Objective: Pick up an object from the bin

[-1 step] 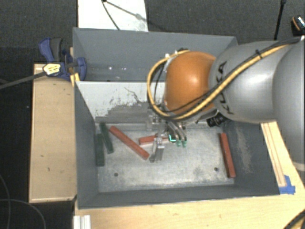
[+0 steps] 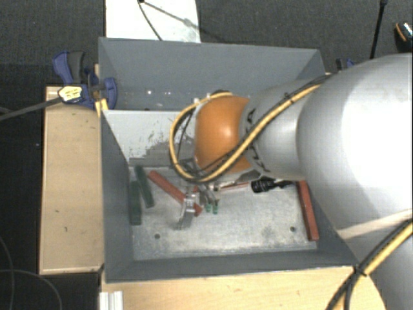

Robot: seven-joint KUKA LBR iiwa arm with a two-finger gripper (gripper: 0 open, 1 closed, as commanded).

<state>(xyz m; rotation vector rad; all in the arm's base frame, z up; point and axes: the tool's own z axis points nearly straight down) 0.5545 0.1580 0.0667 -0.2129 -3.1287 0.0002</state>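
Observation:
My gripper (image 2: 188, 212) hangs below the wrist, low over the bin floor, left of its middle. A reddish-brown stick (image 2: 166, 185) lies slanted on the floor and runs from the upper left in under the gripper. A small green piece (image 2: 212, 206) lies just right of the gripper. A black marker-like thing (image 2: 268, 186) lies further right, partly under the arm. Whether the gripper touches the stick is hidden.
Two dark green sticks (image 2: 134, 204) (image 2: 146, 190) lie along the bin's left wall. A long red bar (image 2: 308, 213) lies along the right wall. The arm and its orange cover hide the bin's back right part.

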